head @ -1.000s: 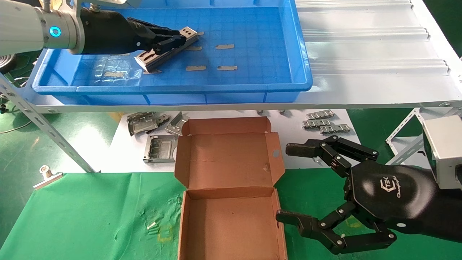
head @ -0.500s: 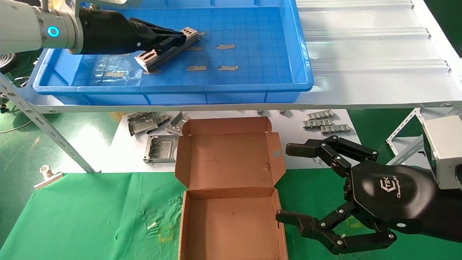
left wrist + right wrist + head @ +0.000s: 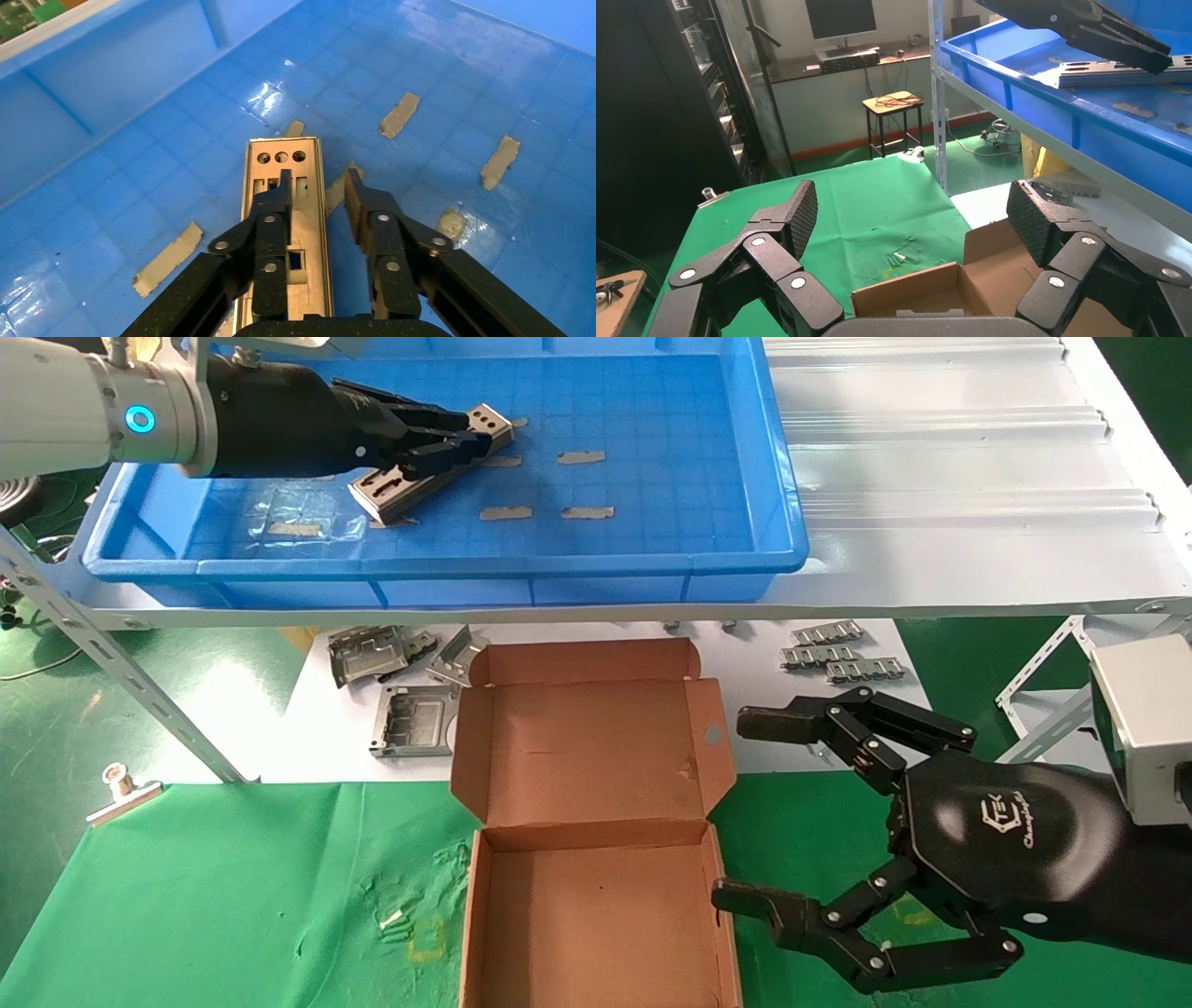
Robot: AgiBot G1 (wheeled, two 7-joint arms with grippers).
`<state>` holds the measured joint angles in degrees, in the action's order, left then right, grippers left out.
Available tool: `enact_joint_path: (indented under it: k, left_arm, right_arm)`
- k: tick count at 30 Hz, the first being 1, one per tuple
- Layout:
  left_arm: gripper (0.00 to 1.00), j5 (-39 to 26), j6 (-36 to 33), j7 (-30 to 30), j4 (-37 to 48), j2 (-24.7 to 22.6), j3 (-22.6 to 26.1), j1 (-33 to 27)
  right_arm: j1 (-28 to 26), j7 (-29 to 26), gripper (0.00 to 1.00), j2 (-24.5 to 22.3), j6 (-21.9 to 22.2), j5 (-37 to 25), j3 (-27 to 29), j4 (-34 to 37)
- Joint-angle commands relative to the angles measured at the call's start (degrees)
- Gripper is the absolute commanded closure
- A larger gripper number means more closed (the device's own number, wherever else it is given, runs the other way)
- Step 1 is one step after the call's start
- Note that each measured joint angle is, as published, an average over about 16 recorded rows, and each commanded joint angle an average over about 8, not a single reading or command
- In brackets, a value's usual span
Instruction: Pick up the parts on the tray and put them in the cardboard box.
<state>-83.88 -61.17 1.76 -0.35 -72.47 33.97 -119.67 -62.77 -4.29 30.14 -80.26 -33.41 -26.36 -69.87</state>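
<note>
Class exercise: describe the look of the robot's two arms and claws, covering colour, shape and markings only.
Both claws, the left claw and the right claw, are black, with jointed link fingers pinned by silver rivets and ribbed pads. The right housing carries a white logo. The left arm is silver-white with a glowing blue ring.
</note>
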Motion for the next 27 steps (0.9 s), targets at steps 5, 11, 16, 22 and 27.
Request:
enact_joint_path:
  k: [5, 11, 16, 22, 27]
  left_arm:
    - [0.00, 0.1, 0.5, 0.0, 0.1, 0.0, -0.1, -0.1]
    - [0.04, 0.3, 1.4, 0.2, 0.4, 0.0, -0.2, -0.1]
    - [0.47, 0.6, 2.3, 1.2, 0.9, -0.1, -0.4, 0.1]
    - [0.94, 0.7, 3.2, 2.1, 1.2, -0.2, -0.5, 0.4]
    - [1.00, 0.5, 3.5, 2.5, 1.1, -0.3, -0.4, 0.6]
  right_arm:
    - [0.0, 0.0, 0.00, 0.0, 0.0, 0.0, 0.0, 0.0]
    - [0.0, 0.0, 0.00, 0.0, 0.0, 0.0, 0.0, 0.0]
    - [0.0, 0.0, 0.00, 0.0, 0.0, 0.0, 0.0, 0.0]
    - [0.0, 0.0, 0.00, 0.0, 0.0, 0.0, 0.0, 0.0]
    - [0.0, 0.0, 0.00, 0.0, 0.0, 0.0, 0.0, 0.0]
